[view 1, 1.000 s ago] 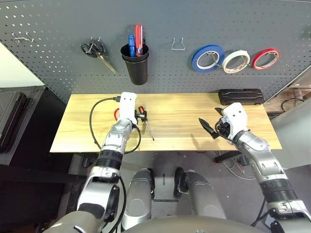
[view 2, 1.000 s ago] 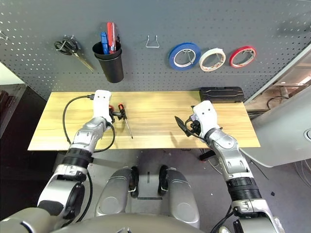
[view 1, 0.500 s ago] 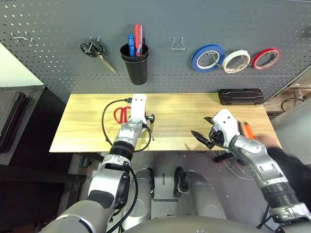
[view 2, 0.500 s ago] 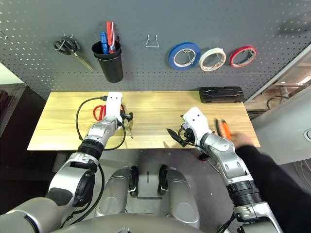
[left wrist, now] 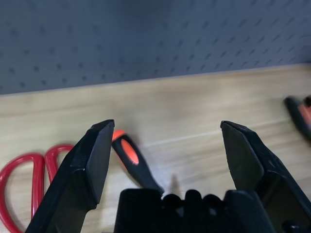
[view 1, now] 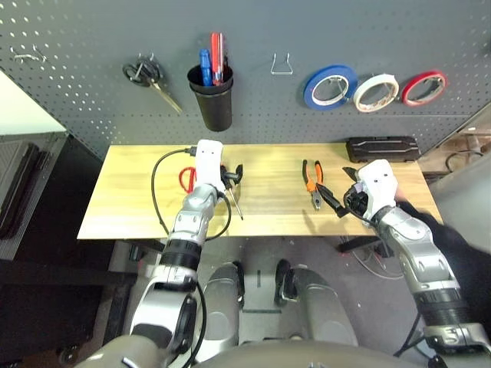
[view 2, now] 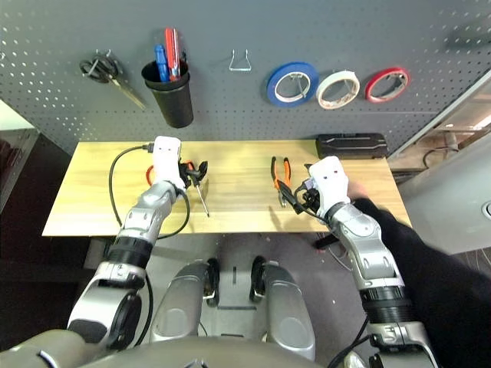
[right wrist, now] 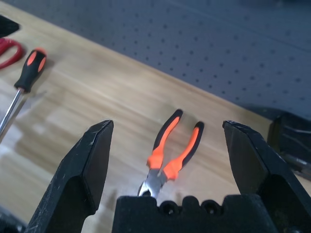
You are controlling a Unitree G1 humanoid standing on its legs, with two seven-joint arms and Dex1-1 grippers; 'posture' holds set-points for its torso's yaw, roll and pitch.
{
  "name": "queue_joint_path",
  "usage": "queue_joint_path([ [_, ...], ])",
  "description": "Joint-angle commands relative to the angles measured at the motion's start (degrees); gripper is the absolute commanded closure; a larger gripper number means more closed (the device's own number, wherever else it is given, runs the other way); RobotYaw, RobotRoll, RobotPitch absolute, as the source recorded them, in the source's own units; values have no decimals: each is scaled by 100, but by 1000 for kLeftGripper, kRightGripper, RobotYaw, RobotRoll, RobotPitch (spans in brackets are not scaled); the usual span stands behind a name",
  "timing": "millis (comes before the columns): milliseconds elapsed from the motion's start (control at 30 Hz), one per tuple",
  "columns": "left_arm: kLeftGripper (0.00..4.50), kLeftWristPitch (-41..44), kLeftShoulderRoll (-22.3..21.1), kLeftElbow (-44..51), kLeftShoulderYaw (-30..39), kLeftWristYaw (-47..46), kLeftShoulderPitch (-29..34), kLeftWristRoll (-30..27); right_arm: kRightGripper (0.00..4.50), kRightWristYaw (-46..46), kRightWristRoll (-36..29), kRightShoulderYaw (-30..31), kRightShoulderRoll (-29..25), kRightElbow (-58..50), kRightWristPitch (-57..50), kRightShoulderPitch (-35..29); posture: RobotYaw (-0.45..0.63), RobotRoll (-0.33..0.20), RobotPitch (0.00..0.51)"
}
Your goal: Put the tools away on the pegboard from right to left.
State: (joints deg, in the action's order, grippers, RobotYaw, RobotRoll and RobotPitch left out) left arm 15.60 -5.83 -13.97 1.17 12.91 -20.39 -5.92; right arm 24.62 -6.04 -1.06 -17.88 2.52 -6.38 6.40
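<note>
Pliers [view 2: 279, 177] on table [view 2: 238, 215] beside open right hand [view 2: 301, 198], white tape roll [view 2: 338, 89] on pegboard [view 2: 230, 107]

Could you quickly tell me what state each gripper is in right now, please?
Left gripper: open, holding nothing, above the screwdriver.
Right gripper: open, holding nothing, pliers on the table ahead of it.

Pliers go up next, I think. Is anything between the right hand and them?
Nothing visible: the open right hand faces the pliers, which lie on bare table.
</note>
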Motion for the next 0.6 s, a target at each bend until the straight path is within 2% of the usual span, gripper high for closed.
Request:
queue_joint_path([
  [33,0,125,-176,973,-37,429,463,-296,21,-239,-62,-244,58,100,68,-18,112,0,227],
  [233,0,302,-619,2357,-131,1190,1033,-788,21,-646,-59,-492,105,85,-144,50,123,0,220],
  [433,0,812,-1155,3460,-357,1815,1328,-1276,21,-970,-127,-620,113,101,-981,308,126,0,208],
  [600,0,780,-1718,3717,-685,2279,1362,-1124,21,-1024,-159,-481,166,241,-1975,647,137,0,203],
])
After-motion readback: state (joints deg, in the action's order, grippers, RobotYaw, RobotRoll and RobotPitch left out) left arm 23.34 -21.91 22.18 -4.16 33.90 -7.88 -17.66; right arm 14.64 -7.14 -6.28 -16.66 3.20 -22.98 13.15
